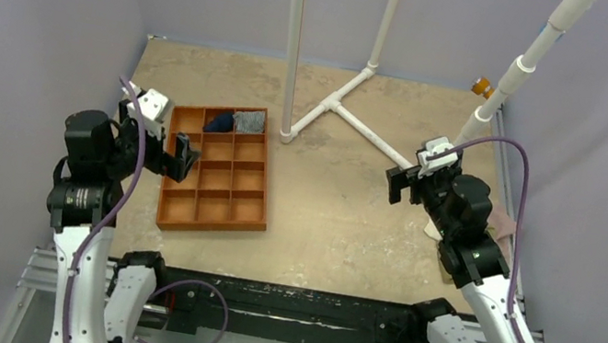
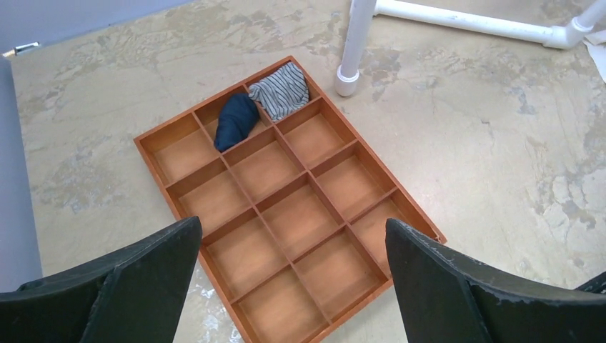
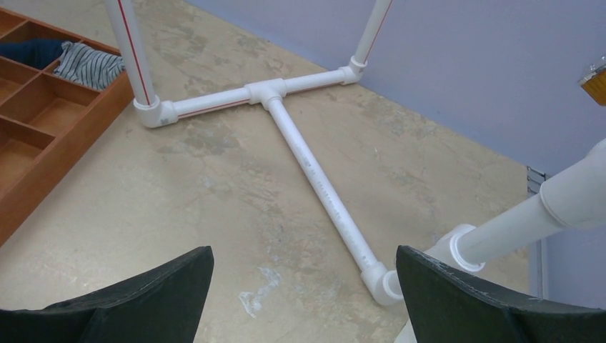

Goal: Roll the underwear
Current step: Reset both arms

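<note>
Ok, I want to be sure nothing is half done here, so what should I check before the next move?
1. Left gripper open, with nothing between its fingers: ok.
2. Right gripper open and empty, over bare table away from the tray: ok.
3. Underwear bundled up and lying in the middle compartment of the tray's far row: ok.
4. Underwear kept apart from the striped cloth in the next compartment: cannot tell, as their edges meet at the divider.
5. Roll tight, with no loose end: cannot tell from these views.
</note>
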### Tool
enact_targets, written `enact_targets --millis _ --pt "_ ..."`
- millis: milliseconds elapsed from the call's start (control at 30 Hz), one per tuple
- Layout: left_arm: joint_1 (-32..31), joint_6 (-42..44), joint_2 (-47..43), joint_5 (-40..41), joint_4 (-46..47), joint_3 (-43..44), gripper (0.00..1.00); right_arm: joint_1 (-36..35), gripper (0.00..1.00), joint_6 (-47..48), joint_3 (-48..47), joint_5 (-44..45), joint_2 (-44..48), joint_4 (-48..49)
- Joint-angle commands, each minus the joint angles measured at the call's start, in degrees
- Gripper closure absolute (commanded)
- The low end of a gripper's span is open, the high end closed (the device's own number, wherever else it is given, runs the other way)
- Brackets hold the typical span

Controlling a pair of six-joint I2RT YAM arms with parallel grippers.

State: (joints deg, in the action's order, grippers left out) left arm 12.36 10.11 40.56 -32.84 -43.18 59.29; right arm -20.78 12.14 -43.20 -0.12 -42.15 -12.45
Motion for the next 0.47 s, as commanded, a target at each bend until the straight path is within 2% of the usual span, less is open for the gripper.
enact_targets --millis 0,133,433 --pt "0.3 0.4 -6.0 -3.0 2.8 -5.0 0.0 1.0 0.01 1.6 0.7 -0.2 0.8 1.1" --pt "0.3 0.5 -8.1 -2.7 6.1 -8.4 0.0 1.2 0.01 2.9 2.0 2.1 0.6 1.8" --pt "0.3 1.6 -6.2 -3.4 5.2 -10.0 0.0 1.2 0.01 4.3 2.1 4.5 -1.4 1.0"
